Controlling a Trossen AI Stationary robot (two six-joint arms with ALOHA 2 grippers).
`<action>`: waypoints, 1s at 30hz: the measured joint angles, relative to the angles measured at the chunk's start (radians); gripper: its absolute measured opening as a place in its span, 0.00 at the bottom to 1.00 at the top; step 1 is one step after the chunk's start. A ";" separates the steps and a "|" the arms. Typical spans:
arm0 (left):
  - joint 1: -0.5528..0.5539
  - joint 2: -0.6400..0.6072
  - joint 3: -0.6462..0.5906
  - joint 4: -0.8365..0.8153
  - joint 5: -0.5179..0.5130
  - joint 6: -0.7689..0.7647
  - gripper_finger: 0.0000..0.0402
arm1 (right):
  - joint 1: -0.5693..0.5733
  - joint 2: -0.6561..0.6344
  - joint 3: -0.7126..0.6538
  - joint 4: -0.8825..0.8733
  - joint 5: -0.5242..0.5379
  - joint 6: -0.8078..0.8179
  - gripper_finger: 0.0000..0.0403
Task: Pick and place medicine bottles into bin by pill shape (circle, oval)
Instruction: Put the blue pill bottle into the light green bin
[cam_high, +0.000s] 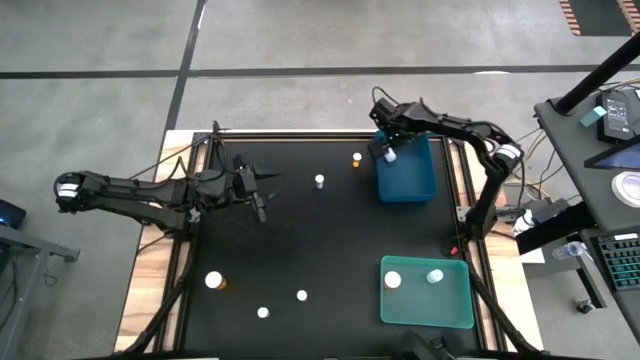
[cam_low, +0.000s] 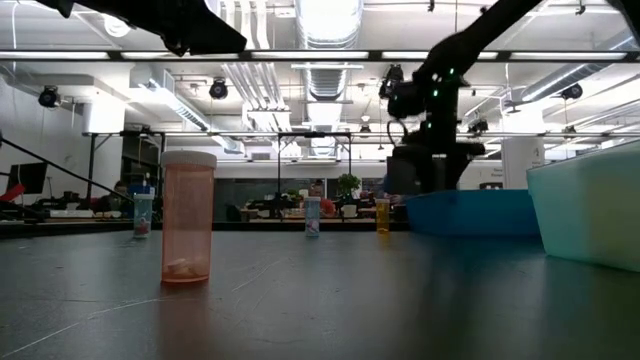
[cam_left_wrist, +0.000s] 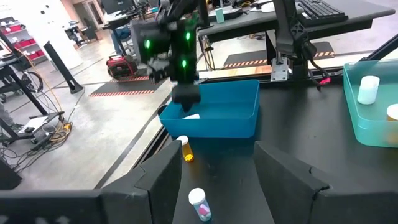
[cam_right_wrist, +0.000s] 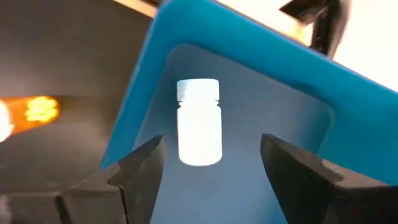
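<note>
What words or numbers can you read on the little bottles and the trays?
None can be read.
Small white plastic bottle lying in the blue plastic tray: no printing visible.
Tall orange see-through bottle with white cap: no label showing.
Small bottle with a pinkish label: too blurred to read.
Teal plastic tray: no markings visible.

Industrial lab: exposed ceiling ducts, workbenches.

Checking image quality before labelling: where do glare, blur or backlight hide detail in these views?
Right wrist view: the white bottle in the blue bin is blown out, the amber bottle blurred. Low view: ceiling lights silhouette both arms; the orange bottle stays sharp. High view: evenly lit.
</note>
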 joint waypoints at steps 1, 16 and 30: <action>0.000 0.000 0.000 0.000 0.000 0.000 0.46 | 0.006 -0.022 0.000 -0.003 0.000 -0.004 0.63; 0.000 0.003 0.000 0.000 0.000 -0.001 0.46 | 0.325 -0.409 -0.233 0.250 0.002 -0.042 0.56; 0.000 0.003 0.000 0.003 0.000 -0.003 0.46 | 0.640 -0.554 -0.662 1.026 0.003 -0.047 0.56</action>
